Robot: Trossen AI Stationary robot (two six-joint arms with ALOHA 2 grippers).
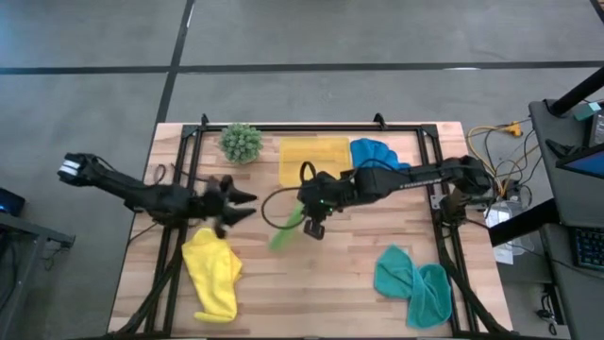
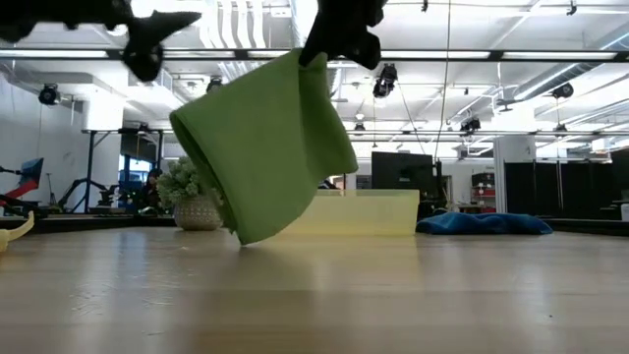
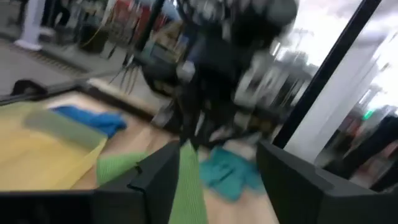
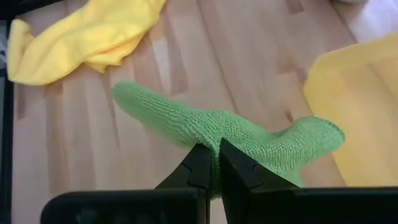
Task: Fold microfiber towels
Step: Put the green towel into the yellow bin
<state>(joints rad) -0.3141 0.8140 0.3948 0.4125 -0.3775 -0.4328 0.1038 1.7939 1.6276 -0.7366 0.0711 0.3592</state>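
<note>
The right gripper (image 4: 214, 163) is clenched on the lime green towel (image 1: 284, 229), fingers pinched tight on one edge, holding it above the middle of the table (image 1: 377, 241). Its arm reaches in from the right, stretched almost level. The left gripper (image 1: 247, 205) hovers just beside the hanging cloth with its fingers spread and nothing between them (its arm comes in from the left). The towel droops in a loose fold, its lowest corner about at the wood.

The yellow towel (image 1: 213, 274) lies crumpled at the near left, the teal towel (image 1: 413, 283) at the near right, the blue towel (image 1: 375, 152) beside the yellow tray (image 1: 314, 159).
</note>
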